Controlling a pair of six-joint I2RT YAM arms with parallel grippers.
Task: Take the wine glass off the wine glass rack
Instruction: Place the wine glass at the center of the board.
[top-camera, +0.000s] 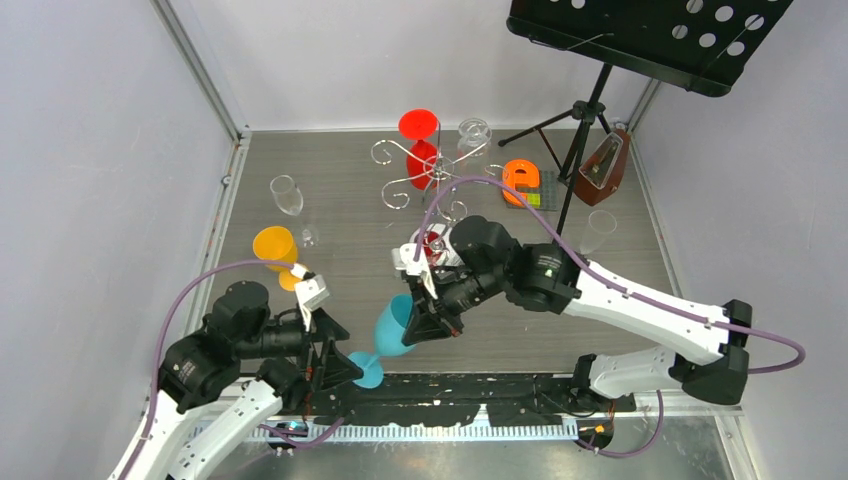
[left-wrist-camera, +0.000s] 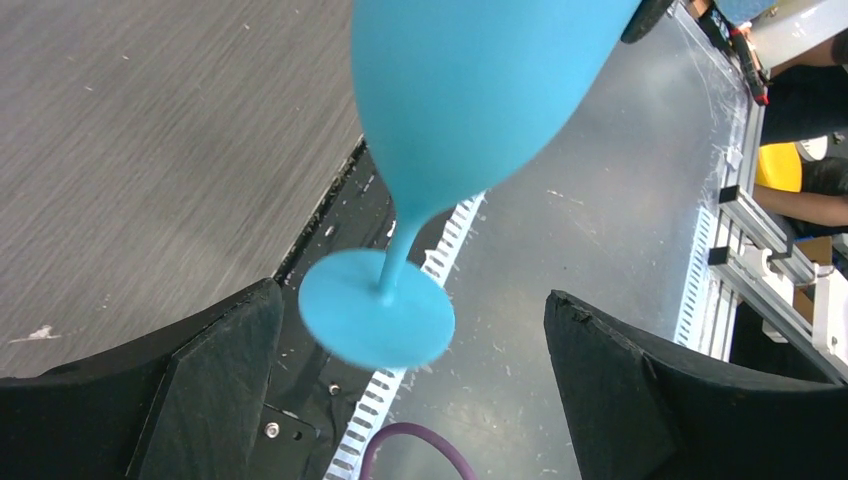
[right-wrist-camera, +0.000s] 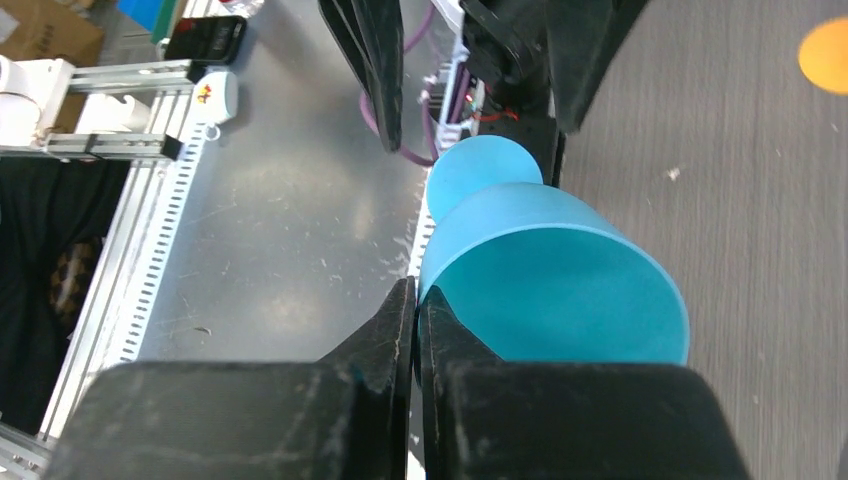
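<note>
The blue wine glass (top-camera: 397, 326) hangs tilted above the table's near edge, well away from the chrome wine glass rack (top-camera: 425, 178) at the back. My right gripper (top-camera: 427, 322) is shut on the rim of its bowl (right-wrist-camera: 560, 285), with one finger inside and one outside (right-wrist-camera: 415, 298). My left gripper (top-camera: 338, 352) is open, and the fingers stand wide on either side of the glass's round foot (left-wrist-camera: 377, 312) without touching it. In the left wrist view the bowl (left-wrist-camera: 470, 90) fills the top. A red glass (top-camera: 418, 126) and a clear one (top-camera: 474, 134) stay on the rack.
An orange glass (top-camera: 276, 246) and a clear glass (top-camera: 287, 194) stand at the left, and another clear glass (top-camera: 598, 230) at the right. A black music stand (top-camera: 598, 100), a metronome (top-camera: 603, 170) and an orange object (top-camera: 520, 180) occupy the back right.
</note>
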